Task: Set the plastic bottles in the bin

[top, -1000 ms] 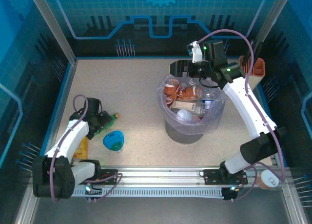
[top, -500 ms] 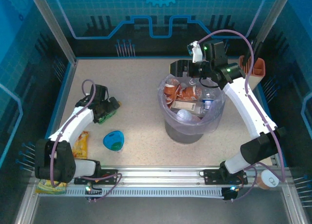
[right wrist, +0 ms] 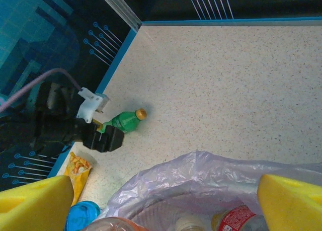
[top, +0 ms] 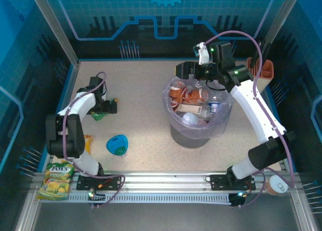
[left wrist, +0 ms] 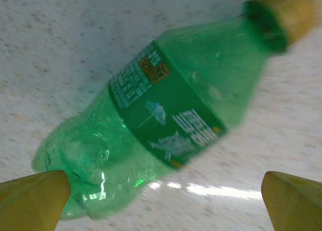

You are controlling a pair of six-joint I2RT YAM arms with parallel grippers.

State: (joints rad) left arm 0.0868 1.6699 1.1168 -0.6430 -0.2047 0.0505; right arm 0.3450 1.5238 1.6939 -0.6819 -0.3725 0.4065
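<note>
I read L end effector (left wrist: 163, 185) as apart, tips either side of green bottle (left wrist: 166, 115) lying on desk (left wrist: 75, 34). R end effector (right wrist: 166, 193) apart too, above bin (top: 193, 138) w/ bottles (top: 193, 110) inside.

light: bright, even | glare: green bottle (left wrist: 166, 120) | blur: left-wrist motion smear

Bottles (top: 193, 96) in bin (top: 193, 138), lone bottle (left wrist: 171, 115) left

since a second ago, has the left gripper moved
Yes. The left gripper has shifted toward the far side of the top view, farther from the blue bowl, which stayed put.
</note>
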